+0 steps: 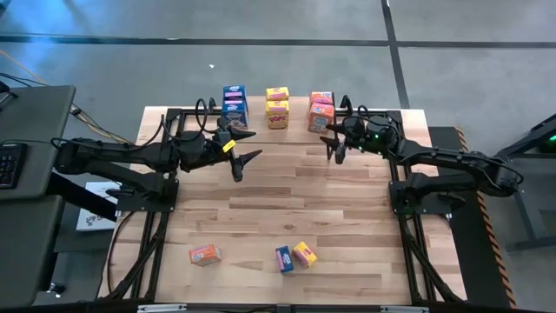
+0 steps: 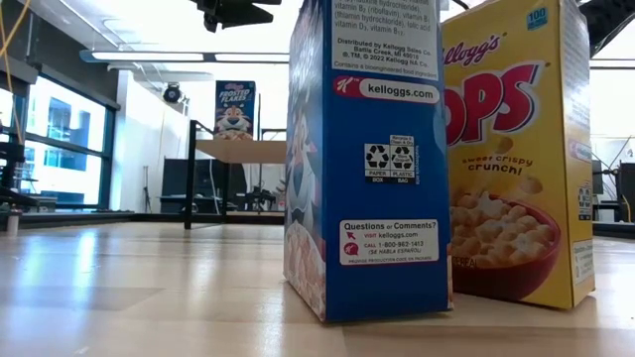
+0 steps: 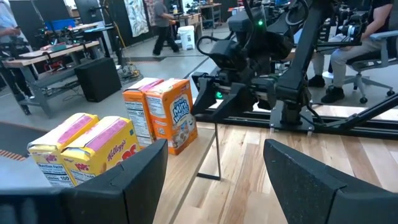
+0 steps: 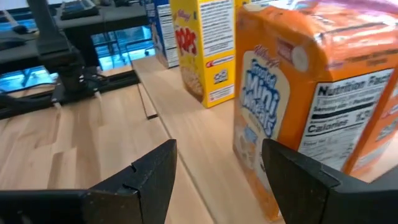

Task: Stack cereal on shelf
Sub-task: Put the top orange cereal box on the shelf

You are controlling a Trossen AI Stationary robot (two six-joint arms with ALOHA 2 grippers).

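A: Shelf at the table's far edge, light wood. Carries blue boxes, yellow boxes, orange boxes, upright in three separate groups.

B: Near edge: one orange box lying alone; one blue and one yellow side by side.

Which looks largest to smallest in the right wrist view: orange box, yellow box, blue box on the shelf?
1. Orange box, fills much of the picture's right side, but it is nearest the camera.
2. Yellow box, farther along the shelf.
3. Blue box, farthest and partly hidden.
The order reflects nearness; true sizes may be alike.
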